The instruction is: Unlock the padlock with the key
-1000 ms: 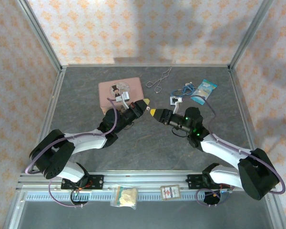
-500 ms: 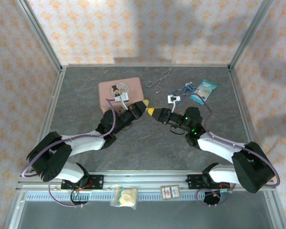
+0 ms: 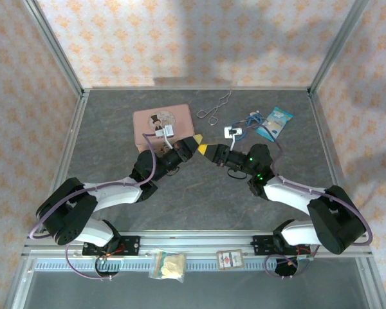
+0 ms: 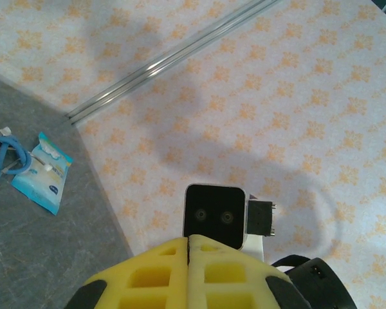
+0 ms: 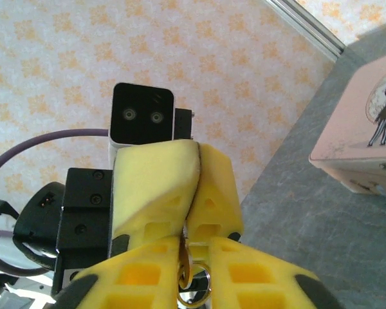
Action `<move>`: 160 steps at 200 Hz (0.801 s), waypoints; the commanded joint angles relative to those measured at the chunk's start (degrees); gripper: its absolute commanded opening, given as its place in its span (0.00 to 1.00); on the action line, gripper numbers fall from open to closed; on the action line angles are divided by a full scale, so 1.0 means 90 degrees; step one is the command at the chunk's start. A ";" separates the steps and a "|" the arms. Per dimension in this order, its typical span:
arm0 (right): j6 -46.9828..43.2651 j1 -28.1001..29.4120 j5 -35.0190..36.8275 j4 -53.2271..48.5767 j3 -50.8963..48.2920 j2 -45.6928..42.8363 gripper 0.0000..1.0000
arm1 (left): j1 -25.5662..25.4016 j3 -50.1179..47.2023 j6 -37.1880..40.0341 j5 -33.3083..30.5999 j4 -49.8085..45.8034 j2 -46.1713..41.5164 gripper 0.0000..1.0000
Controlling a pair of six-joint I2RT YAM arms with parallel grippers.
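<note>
On the rail in front of the worktop's near edge lie a clear bag (image 3: 168, 264) holding pale, crumbly pieces and a small printed card (image 3: 230, 259). Both arms reach from the near edge toward the middle of the worktop, where their yellow tips meet.

The left gripper (image 3: 195, 140) has its fingers pressed flat together; no object can be made out between them. The right gripper (image 3: 204, 149) is drawn down to a narrow slit. The key (image 5: 185, 262), a tiny brass-coloured piece with a ring below it, is in that slit right at the point where the two grippers touch. In the right wrist view the left gripper's fingers and wrist camera stand directly in front, blocking what lies beyond.

Just past the left wrist, toward the far left corner, the pink tin (image 3: 163, 122) lies flat with its lid shut, so its contents are hidden. The wrist and its purple cable overlap the tin's near edge.

Toward the far right corner sit a small white object (image 3: 235, 132) beside a tangle of blue cable (image 3: 251, 119), and a sealed blue packet (image 3: 275, 122) just beyond. A thin silver wire loop (image 3: 212, 113) lies nearest the far edge, apart from the rest.
</note>
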 commanded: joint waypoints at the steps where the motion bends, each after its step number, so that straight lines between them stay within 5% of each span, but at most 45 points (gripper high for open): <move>1: -0.0061 -0.0026 -0.0105 0.0342 0.0194 0.0022 0.03 | -0.0104 -0.0080 -0.0188 0.0187 0.0639 -0.0005 0.01; 25: -0.0438 -0.0026 0.0003 -0.0035 0.0103 -0.0120 0.00 | 0.0095 -0.0170 -0.0224 -0.0008 0.0159 -0.0321 0.55; 39: -0.0762 -0.0025 0.0119 -0.0381 0.0048 -0.0251 0.00 | 0.0303 -0.0203 -0.0219 -0.0129 -0.0359 -0.0624 0.70; 99: -0.2126 -0.0014 0.0249 -0.1980 0.0494 -0.0350 0.00 | 0.0786 -0.0050 0.0430 -0.0247 -0.2327 -0.1470 0.70; 160: -0.3474 0.0073 0.0983 -0.3378 0.1012 -0.0525 0.00 | 0.0846 0.0048 -0.0048 -0.0251 -0.2782 -0.1420 0.60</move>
